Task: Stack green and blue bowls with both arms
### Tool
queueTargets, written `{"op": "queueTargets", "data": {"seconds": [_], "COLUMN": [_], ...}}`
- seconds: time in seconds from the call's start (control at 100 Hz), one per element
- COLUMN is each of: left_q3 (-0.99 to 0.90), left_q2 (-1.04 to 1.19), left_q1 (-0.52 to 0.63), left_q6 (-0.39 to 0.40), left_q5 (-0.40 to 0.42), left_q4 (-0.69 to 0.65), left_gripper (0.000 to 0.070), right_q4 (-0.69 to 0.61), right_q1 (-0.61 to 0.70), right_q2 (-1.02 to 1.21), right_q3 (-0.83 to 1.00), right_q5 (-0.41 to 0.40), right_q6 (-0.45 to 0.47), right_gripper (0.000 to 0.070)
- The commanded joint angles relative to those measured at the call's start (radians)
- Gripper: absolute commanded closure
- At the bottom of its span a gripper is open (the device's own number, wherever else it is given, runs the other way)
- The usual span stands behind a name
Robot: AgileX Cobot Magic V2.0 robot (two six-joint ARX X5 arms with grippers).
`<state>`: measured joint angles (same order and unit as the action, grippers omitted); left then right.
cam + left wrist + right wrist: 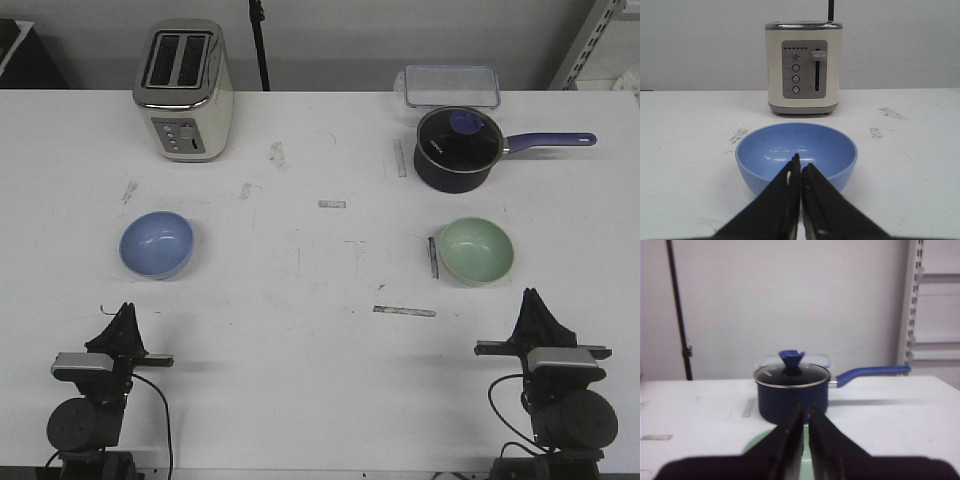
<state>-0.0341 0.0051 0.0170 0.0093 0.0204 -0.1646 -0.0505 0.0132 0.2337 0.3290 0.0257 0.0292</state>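
both gripper tips clenched (left gripper, right gripper) over scuffed white table, grey wall behind

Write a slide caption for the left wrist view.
Shut left gripper faces the blue bowl, toaster behind.

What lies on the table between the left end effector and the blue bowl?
Nothing: in the front view, only bare white table separates the left end effector from the blue bowl.
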Motion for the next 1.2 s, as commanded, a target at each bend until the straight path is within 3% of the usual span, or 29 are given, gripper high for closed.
{"op": "queueTargets", "data": {"seconds": [0.0, 0.36, 0.64, 0.78, 0.84, 0.89, 0.9, 0.95, 0.98, 1.05, 1.19], "left_q3": [0.022, 0.022, 0.022, 0.022, 0.022, 0.022, 0.022, 0.022, 0.022, 0.022, 0.022], "left_q2": [-0.002, -0.002, -0.002, -0.002, -0.002, -0.002, -0.002, -0.002, -0.002, -0.002, -0.002], "left_q1": [-0.001, -0.001, -0.001, -0.001, -0.001, -0.001, -0.001, -0.001, -0.001, -0.001, -0.001], "left_q6": [0.005, 0.005, 0.005, 0.005, 0.005, 0.005, 0.005, 0.005, 0.005, 0.005, 0.005], "left_q5": [-0.003, -0.003, -0.003, -0.003, -0.003, -0.003, -0.003, -0.003, -0.003, -0.003, -0.003], "left_q4": [-0.013, -0.013, -0.013, -0.013, -0.013, -0.013, -0.013, -0.013, -0.013, -0.013, -0.013], "left_gripper": [0.0698, 0.0698, 0.0698, 0.0698, 0.0698, 0.0698, 0.0698, 0.0698, 0.0698, 0.0698, 0.0698], "right_q4": [-0.05, -0.445, -0.742, -0.824, -0.826, -0.826, -0.826, -0.825, -0.82, -0.811, -0.81], "right_q1": [0.002, 0.001, -0.018, -0.08, -0.126, -0.164, -0.175, -0.203, -0.215, -0.24, -0.264], "right_q2": [0.074, 0.544, 0.944, 1.114, 1.178, 1.224, 1.238, 1.277, 1.293, 1.339, 1.425], "right_q3": [0.074, 0.502, 0.849, 0.985, 1.028, 1.056, 1.063, 1.079, 1.081, 1.081, 1.081], "right_q5": [0.002, 0.008, -0.004, -0.076, -0.132, -0.183, -0.201, -0.252, -0.274, -0.322, -0.343], "right_q6": [-0.007, 0.071, 0.08, 0.079, 0.078, 0.077, 0.076, 0.068, 0.061, 0.047, 0.046], "right_gripper": [0.0691, 0.0691, 0.069, 0.0678, 0.0572, 0.0391, 0.0329, 0.017, 0.0124, 0.0108, 0.0108]}}
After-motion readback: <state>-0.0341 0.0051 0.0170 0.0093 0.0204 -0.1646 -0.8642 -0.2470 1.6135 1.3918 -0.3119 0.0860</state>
